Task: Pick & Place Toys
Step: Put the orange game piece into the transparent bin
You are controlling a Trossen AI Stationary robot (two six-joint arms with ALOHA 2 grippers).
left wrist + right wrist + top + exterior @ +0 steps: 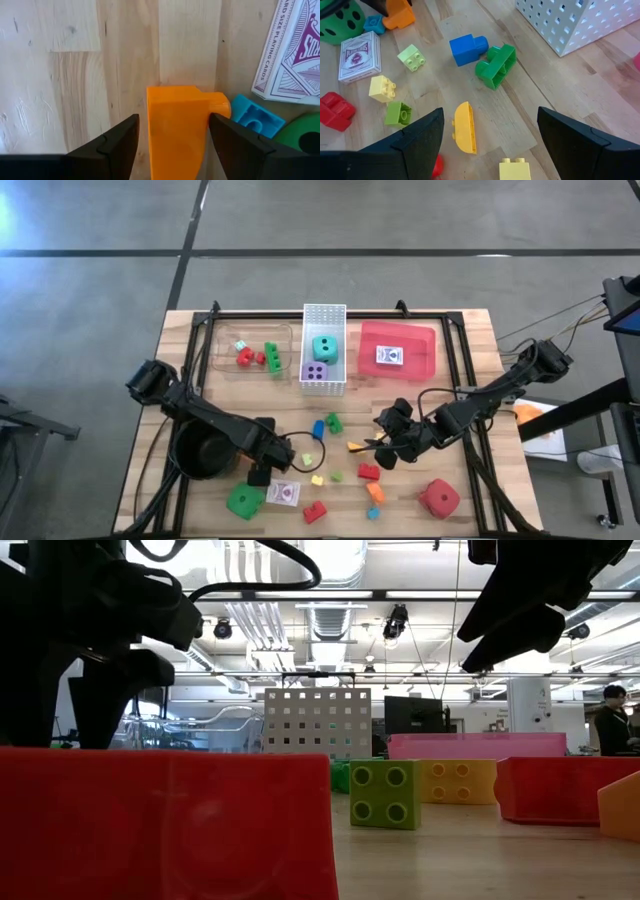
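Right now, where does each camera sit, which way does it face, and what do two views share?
High: overhead, straight down on table; both arms, left pincer, right pincer.
Low: table-top height, level past green brick to white basket; arms hang from above.
Left wrist: on left arm, facing orange brick between own fingers.
Right wrist: on right arm, facing yellow brick; own fingers.
Shared: both wrist views show the card pack.

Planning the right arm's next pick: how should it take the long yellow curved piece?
Grip the yellow curved piece across its narrow width at mid-length, coming straight down. It lies flat, long and thin, with bare table along both long edges for the right gripper.
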